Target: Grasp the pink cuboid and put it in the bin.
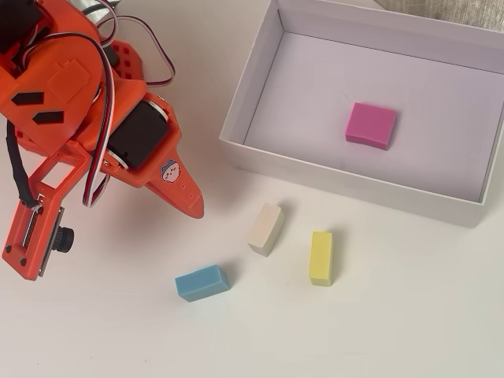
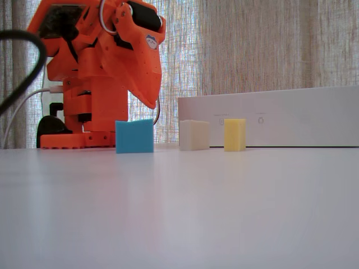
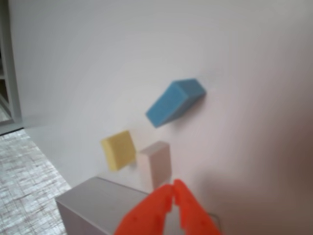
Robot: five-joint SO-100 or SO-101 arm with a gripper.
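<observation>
In the overhead view, the orange arm lies over the upper left of the white table, and its gripper ends in a closed point aimed toward the loose blocks, clear of all of them and holding nothing. The pink cuboid lies flat on the pale floor of the bin, right of the floor's middle and apart from the walls. Outside the bin, near its front wall, sit a cream block and a yellow block, with a blue block further left and lower in the picture.

In the fixed view, taken low at table level, the gripper's tip hangs above the table just behind the blue block, not touching it as far as can be told. The cream block and yellow block stand in front of the bin's long white wall; the pink cuboid is hidden behind that wall. Behind everything hangs a loosely woven curtain with daylight through it.

In the wrist view, blurred, the two orange fingers meet at their tips with nothing between them. Beyond them lie the cream block, the yellow block, the blue block and a corner of the bin.
</observation>
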